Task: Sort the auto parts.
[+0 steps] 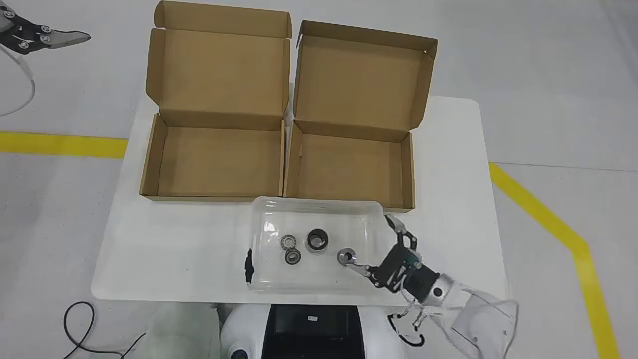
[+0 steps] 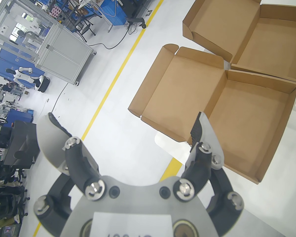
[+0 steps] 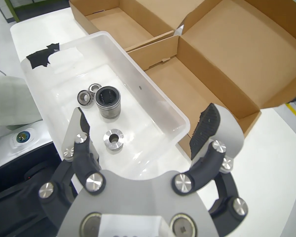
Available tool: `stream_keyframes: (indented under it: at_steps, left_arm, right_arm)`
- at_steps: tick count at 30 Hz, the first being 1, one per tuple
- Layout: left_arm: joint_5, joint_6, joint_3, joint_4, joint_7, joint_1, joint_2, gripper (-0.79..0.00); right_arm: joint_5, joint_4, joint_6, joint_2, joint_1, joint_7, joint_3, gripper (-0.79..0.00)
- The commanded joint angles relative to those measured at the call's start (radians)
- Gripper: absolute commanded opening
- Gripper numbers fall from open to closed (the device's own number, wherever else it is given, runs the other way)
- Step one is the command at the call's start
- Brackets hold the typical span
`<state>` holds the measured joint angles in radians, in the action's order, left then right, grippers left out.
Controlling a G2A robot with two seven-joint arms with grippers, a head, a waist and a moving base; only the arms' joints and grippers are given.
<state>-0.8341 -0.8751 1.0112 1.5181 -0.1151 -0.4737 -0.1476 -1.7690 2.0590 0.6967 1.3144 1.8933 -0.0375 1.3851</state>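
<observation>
At the upper left of the top view the left gripper (image 1: 45, 35) hangs out over the floor, well apart from the table (image 1: 454, 160), its jaws spread wide with nothing between them. Moving right, two open cardboard boxes sit side by side at mid-frame, the left box (image 1: 221, 160) touching the right box (image 1: 349, 170). Just below them, at lower centre, the clear bin (image 1: 261, 209) holds the auto parts. Two small ring bearings (image 1: 291, 249) lie against each other, a dark cylindrical bushing (image 1: 318, 241) stands just beside them, and a silver collar (image 1: 346, 256) lies a little further right. At the bin's lower right corner the right gripper (image 1: 371, 242) hovers near the collar, jaws wide and holding nothing. The collar looks like the likely pick. To do it well, I would bring both fingers inside the bin wall, centre them over the collar and come straight down. They should close across its outer edge, since a short, smooth metal piece may slip. The bushing should stay untouched, and the lift should clear the rim before the carry to a box.
</observation>
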Motion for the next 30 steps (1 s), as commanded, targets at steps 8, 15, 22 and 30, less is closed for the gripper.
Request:
stream_keyframes:
  at_steps: [8,15,22,30]
  left_arm:
    - [0.0,0.0,0.0,0.0,0.0,0.0,0.0,0.0]
    - [0.0,0.0,0.0,0.0,0.0,0.0,0.0,0.0]
    - [0.0,0.0,0.0,0.0,0.0,0.0,0.0,0.0]
    - [0.0,0.0,0.0,0.0,0.0,0.0,0.0,0.0]
  right_arm:
    - [-0.016,-0.102,0.068,-0.002,-0.162,0.027,-0.133,0.0]
    - [0.008,-0.186,0.087,0.002,-0.27,0.095,-0.215,0.0]
    - [0.05,-0.217,0.084,0.009,-0.351,0.212,-0.281,-0.357]
    - [0.094,-0.221,0.11,0.002,-0.364,0.31,-0.297,-0.197]
